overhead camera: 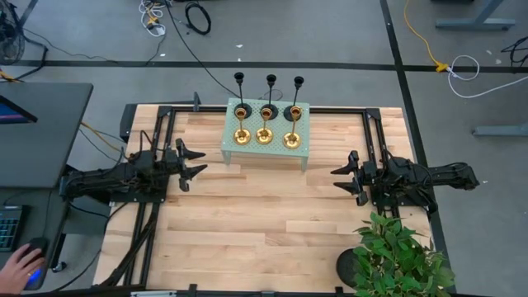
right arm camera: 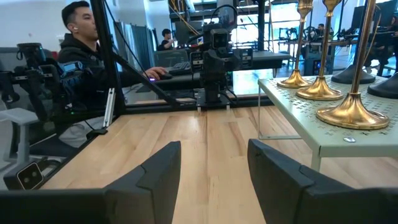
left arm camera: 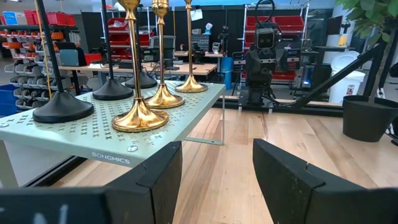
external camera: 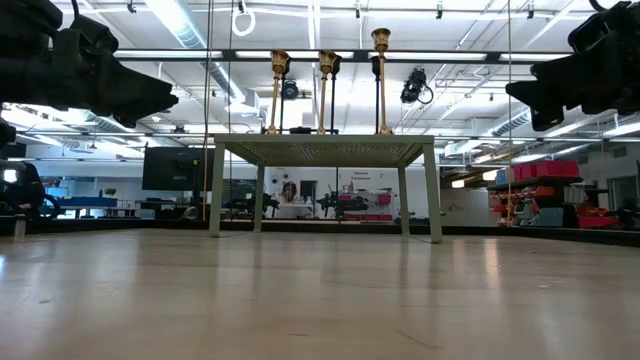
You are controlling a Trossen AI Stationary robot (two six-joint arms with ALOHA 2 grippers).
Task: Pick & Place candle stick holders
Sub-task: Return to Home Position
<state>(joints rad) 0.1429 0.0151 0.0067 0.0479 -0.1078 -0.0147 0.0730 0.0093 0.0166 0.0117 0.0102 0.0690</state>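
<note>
**Basically done, just parking the arms now**

Honestly, the placing looks finished to me, so the step in hand is just tucking both arms home. The left gripper (overhead camera: 195, 163) sits well above the left side of the pale wooden table (overhead camera: 264, 223), fingers apart with nothing in them. The right gripper (overhead camera: 340, 179) mirrors it on the right side, also spread and empty. Doing this well, I reckon, means backing each arm straight out toward its own side, with no swinging toward the middle.

Farther out, the pale green perforated metal shelf (overhead camera: 252, 151) stands at the table's far edge, beyond the grippers and between them. All six holders are on it. The three shiny brass-gold candlestick holders (overhead camera: 264, 135) make a front row and the three matte black candlestick holders (left arm camera: 62, 107) a row right behind, every one upright. They're tall on thin stems, so I'd guess even a small bump to the shelf could tip them.

Room-wise, nearest first: the leafy green plant in its black pot (overhead camera: 396, 256) sits at the near right corner, its leaves just beside the right arm (overhead camera: 429, 176). That's the one tight spot. A person's hand (overhead camera: 23, 266) shows off the near left corner, well apart from the left arm (overhead camera: 107, 181). The middle of the table is bare wood, loads of space. The shelf sits close to the far edge, so nothing should nudge it that way.
</note>
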